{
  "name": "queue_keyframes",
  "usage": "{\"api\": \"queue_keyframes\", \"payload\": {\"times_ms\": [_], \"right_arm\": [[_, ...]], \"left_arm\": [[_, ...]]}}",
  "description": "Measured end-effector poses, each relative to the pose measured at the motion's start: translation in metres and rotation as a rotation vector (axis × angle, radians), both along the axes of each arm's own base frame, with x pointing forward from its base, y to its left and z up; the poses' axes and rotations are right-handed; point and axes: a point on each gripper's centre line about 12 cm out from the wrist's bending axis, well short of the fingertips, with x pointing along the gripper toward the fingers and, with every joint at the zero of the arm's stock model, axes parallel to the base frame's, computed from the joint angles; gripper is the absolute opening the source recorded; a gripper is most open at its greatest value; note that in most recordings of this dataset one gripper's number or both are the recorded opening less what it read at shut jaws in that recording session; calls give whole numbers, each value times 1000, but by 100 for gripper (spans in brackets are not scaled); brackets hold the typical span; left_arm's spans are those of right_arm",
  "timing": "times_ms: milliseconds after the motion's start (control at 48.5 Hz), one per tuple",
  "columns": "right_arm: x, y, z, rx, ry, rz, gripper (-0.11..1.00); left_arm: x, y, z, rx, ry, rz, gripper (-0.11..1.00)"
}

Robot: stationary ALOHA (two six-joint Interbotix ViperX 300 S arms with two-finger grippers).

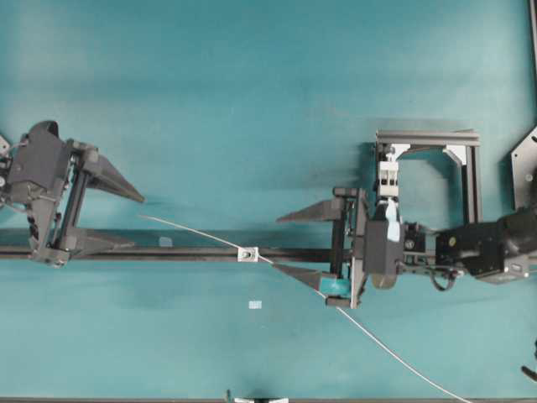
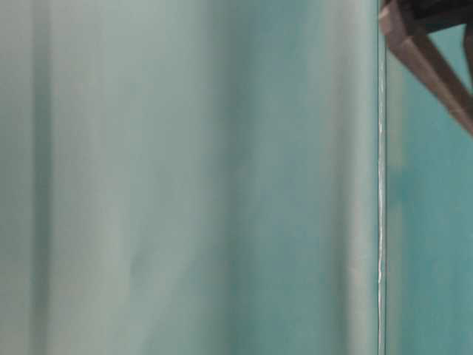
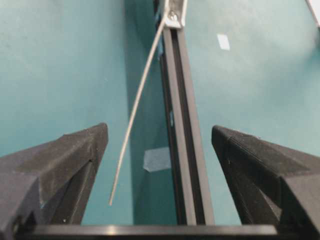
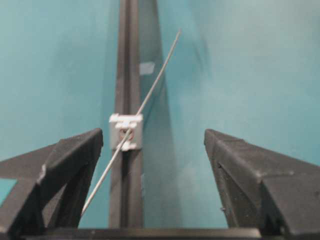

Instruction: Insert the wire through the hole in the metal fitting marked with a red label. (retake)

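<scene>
The thin pale wire (image 1: 193,233) runs slantwise through the hole of the small silvery square metal fitting (image 1: 247,253), which sits on a black rail (image 1: 168,252). My left gripper (image 1: 137,222) is open and empty, its fingers astride the wire's free end. In the left wrist view the wire (image 3: 140,95) ends between the fingers, nearer the left one, and the fitting (image 3: 174,15) lies far ahead. My right gripper (image 1: 277,243) is open. In the right wrist view the wire (image 4: 155,82) passes through the fitting (image 4: 126,131) and runs beside the left finger (image 4: 75,155).
A black frame (image 1: 470,168) with a white slotted clip block (image 1: 388,176) and white corner brackets stands behind the right gripper. A small pale label (image 1: 255,305) lies on the teal table. The wire trails to the front edge (image 1: 419,374). The table-level view is blurred teal.
</scene>
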Motion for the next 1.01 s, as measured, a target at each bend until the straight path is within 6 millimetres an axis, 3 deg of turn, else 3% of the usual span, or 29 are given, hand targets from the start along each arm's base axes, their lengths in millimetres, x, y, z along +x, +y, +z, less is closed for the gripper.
{"api": "queue_keyframes", "payload": {"times_ms": [495, 1010], "right_arm": [[-13, -24, 32, 28, -60, -48, 89], [-23, -37, 45, 38, -82, -72, 89]], "left_arm": [[-2, 18, 20, 3, -52, 64, 59], [-3, 29, 26, 1, -72, 114, 59]]}}
